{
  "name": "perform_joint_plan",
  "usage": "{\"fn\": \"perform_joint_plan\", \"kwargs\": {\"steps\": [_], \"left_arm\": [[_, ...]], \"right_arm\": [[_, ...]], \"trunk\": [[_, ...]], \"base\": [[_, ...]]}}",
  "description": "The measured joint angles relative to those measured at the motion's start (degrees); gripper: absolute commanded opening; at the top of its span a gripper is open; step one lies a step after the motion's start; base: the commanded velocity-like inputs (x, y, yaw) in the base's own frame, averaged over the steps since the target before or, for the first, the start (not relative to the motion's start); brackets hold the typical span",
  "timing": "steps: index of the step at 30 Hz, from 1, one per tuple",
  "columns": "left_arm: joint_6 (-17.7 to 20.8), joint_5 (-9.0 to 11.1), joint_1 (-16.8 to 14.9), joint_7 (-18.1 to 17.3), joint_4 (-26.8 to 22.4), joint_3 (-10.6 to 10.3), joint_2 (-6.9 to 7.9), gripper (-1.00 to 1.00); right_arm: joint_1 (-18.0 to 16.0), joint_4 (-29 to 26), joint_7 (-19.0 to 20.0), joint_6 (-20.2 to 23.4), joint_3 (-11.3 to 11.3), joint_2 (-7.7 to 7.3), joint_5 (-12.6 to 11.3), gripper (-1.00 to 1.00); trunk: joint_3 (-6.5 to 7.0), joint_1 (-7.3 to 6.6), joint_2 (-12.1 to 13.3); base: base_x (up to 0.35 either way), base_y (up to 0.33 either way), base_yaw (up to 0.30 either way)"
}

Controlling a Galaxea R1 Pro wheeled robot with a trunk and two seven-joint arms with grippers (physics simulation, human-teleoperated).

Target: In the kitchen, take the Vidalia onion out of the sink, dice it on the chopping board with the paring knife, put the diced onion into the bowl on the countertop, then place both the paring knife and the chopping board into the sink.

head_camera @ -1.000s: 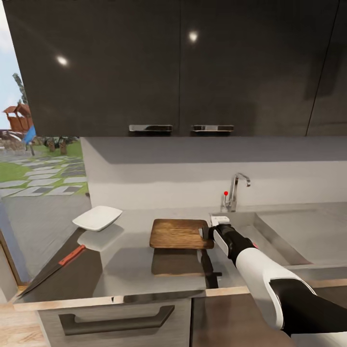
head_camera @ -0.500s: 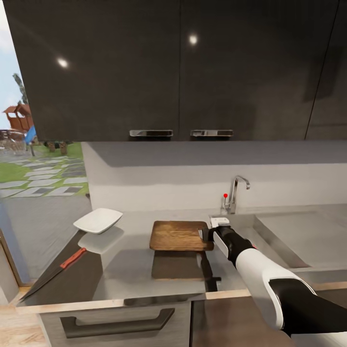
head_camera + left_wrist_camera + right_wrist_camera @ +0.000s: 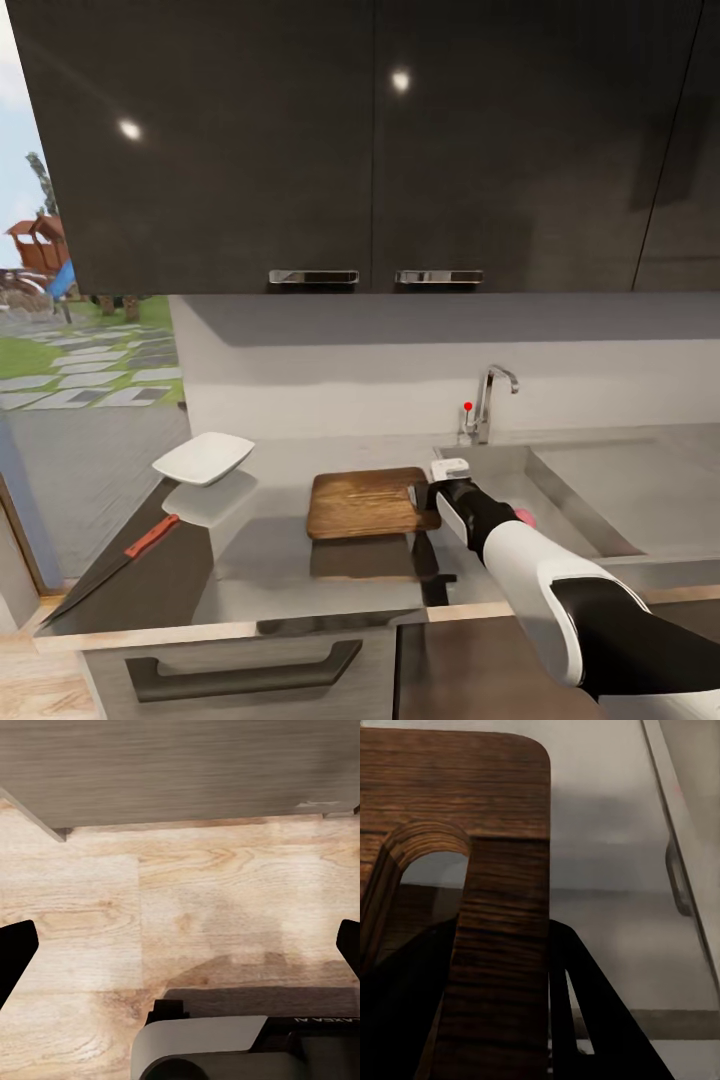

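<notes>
Board lifted at its handle end by the right tool, clear of the counter.
The board (image 3: 365,503), clamped at its slotted end by the right tool (image 3: 428,492), hangs above the counter (image 3: 270,575) just left of the sink (image 3: 590,490); since a second ago it has tilted and shifted slightly. Knife (image 3: 110,568) and bowl (image 3: 203,458) lie unchanged. Left tool (image 3: 180,945) spread, over floor (image 3: 195,907).

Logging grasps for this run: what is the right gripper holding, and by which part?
The right gripper holds the chopping board, clamped at its handle-hole end.
</notes>
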Motion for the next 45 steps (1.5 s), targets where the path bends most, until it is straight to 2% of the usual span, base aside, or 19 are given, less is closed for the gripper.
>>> {"fn": "perform_joint_plan", "kwargs": {"steps": [10,24,29,45], "left_arm": [[0.0,0.0,0.0,0.0,0.0,0.0,0.00,1.00],[0.0,0.0,0.0,0.0,0.0,0.0,0.00,1.00],[0.0,0.0,0.0,0.0,0.0,0.0,0.00,1.00],[0.0,0.0,0.0,0.0,0.0,0.0,0.00,1.00]], "right_arm": [[0.0,0.2,4.0,0.0,-0.2,-0.42,0.0,-1.00],[0.1,0.6,3.8,0.0,-0.2,-1.01,0.1,-1.00],[0.2,2.4,3.8,-1.8,-0.2,-1.01,0.1,-1.00],[0.3,3.0,3.8,-2.4,-0.2,-1.01,0.1,-1.00]], "trunk": [[0.00,0.00,0.0],[0.00,-0.02,0.0],[-0.05,0.00,0.0],[-1.23,0.00,0.0]], "base": [[0.000,0.000,0.000],[0.091,0.000,0.000],[0.060,0.000,0.000],[0.003,0.000,0.000]]}}
